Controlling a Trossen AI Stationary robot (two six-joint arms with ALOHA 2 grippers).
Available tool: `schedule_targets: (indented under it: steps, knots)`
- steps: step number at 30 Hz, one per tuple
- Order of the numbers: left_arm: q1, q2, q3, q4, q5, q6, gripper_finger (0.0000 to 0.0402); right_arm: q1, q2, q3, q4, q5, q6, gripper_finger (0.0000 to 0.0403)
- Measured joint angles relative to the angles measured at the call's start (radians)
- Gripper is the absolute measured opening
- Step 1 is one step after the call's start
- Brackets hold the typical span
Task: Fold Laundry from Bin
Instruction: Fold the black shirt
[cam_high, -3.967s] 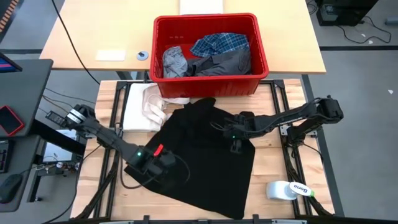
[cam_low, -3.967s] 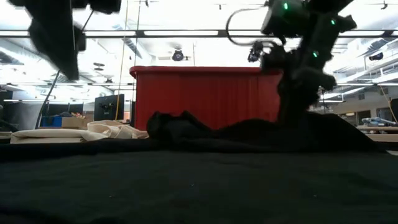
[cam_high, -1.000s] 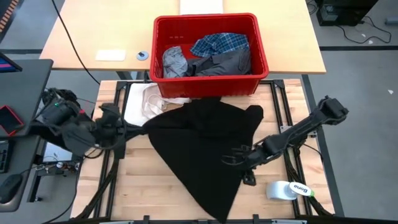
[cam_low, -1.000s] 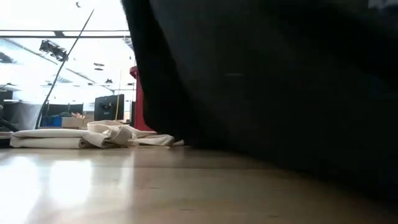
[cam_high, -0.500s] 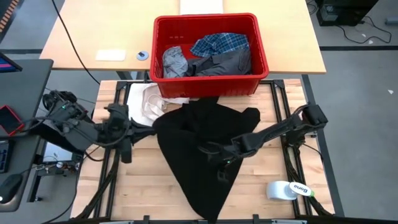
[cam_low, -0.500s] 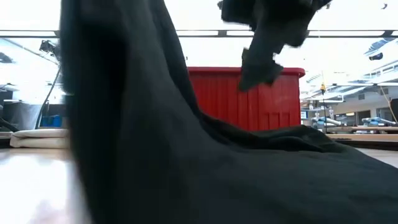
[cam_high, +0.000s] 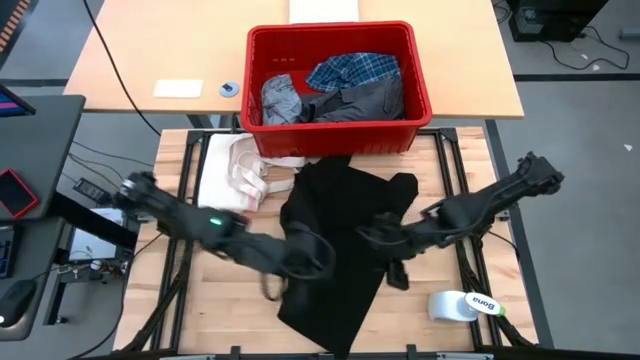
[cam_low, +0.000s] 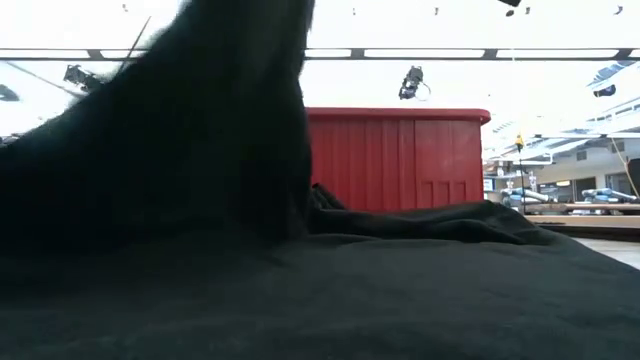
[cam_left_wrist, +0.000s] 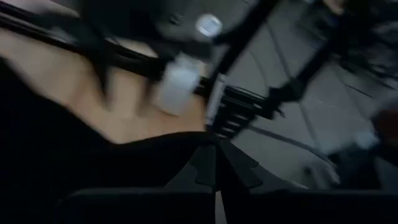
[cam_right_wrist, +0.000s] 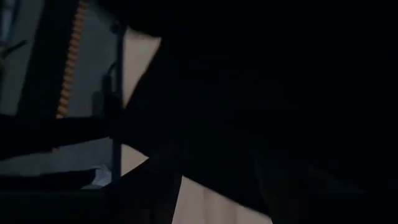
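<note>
Large black soft garment spread mid-counter, just in front of bright red rectangular plastic bin. White bottle at counter's right corner reads "Bona". Left gripper jaws closed on black cloth — right gripper jaws: cannot tell.

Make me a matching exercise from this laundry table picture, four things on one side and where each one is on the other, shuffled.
Things:
1. plaid shirt
2. black garment
3. cream cloth
4. spray bottle

Places:
A. table's near right corner
B. inside the red bin
C. spread across the table's middle
D. table's far left, beside the bin

Pairs: 1-B, 2-C, 3-D, 4-A
</note>
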Motion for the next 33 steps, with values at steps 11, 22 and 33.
schedule_targets:
  steps: [11,22,33]
  knots:
    - [0.015,0.351,-0.001,0.145,0.461,-0.15,0.0009,0.102,-0.106,-0.002,-0.203,0.143,0.211,0.0203]
    - [-0.031,0.275,-0.001,0.186,0.616,-0.3,0.0009,0.216,-0.015,-0.116,-0.003,0.044,0.24,0.0203]
    - [-0.165,-0.09,0.001,-0.419,0.261,-0.403,0.0009,0.203,0.212,-0.224,0.624,0.068,0.173,0.0203]
